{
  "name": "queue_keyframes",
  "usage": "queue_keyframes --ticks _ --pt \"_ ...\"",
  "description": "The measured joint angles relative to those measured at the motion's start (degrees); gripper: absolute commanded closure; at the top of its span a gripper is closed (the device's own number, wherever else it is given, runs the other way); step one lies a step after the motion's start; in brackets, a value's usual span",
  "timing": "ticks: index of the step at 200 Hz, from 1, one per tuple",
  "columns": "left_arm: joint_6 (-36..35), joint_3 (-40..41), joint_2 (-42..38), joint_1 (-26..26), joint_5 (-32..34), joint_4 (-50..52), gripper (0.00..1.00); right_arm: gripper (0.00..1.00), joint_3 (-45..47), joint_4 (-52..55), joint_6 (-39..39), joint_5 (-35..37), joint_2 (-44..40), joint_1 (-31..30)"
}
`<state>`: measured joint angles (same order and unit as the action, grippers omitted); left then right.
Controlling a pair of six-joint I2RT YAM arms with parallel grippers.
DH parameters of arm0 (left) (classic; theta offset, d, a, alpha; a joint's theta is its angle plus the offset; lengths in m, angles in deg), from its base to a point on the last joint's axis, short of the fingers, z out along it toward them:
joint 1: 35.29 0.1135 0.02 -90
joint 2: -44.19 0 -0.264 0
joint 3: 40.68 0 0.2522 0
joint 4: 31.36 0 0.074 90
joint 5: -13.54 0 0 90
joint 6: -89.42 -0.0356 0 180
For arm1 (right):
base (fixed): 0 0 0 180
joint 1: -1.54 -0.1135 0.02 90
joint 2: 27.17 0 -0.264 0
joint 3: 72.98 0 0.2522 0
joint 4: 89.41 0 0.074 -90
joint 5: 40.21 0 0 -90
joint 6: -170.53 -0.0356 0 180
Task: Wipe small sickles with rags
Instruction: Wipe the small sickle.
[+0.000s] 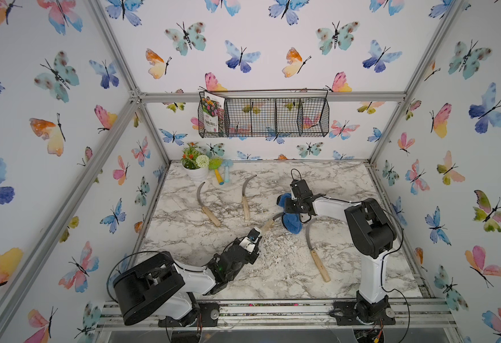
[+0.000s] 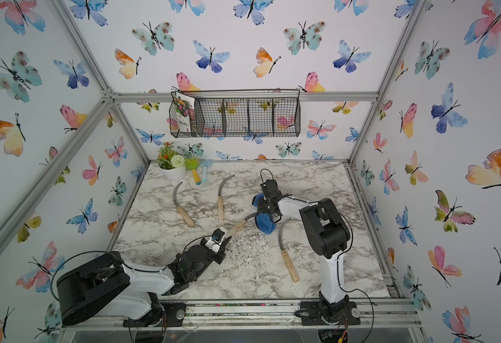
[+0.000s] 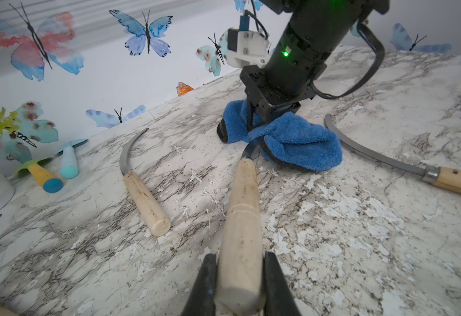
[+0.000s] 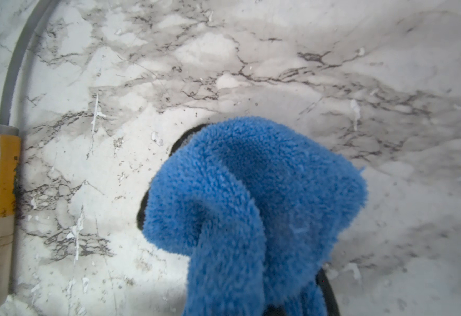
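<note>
Though the right wrist view misses it, left fingers [image 3: 203, 287] clamp a sickle [image 3: 241, 219].

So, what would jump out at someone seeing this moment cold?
The blue rag, pinched by the right gripper mid-table, drapes over the blade of a sickle whose wooden handle the left gripper clamps. Three more sickles lie loose on the marble table, and butterfly wallpaper covers the walls.

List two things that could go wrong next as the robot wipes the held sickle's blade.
1. The left tool pinches only the handle end of the held sickle; pressure from the rag might twist it loose.
2. The rag bunched in the right tool hangs near a loose sickle and might drag it.
</note>
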<state>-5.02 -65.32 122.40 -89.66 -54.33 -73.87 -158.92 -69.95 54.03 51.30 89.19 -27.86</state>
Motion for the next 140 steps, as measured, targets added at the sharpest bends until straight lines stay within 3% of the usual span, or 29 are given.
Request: queue_keyframes --ticks 27,58,117,140 --pt "3.3 2.1 -4.7 4.8 -1.2 0.7 1.0 0.98 1.2 -0.3 0.4 0.9 -1.1 1.3" --pt "5.7 3.5 -8.1 6.1 1.0 1.1 1.0 0.98 4.5 2.6 1.0 1.7 -5.7 3.5" --pt "11.5 3.6 -11.2 7.1 1.8 4.3 1.0 0.98 13.0 5.4 0.9 3.1 -28.7 1.4" --pt "16.3 0.9 -14.6 7.7 -1.0 10.8 1.0 0.98 18.1 5.0 -0.2 3.7 -37.6 -1.3"
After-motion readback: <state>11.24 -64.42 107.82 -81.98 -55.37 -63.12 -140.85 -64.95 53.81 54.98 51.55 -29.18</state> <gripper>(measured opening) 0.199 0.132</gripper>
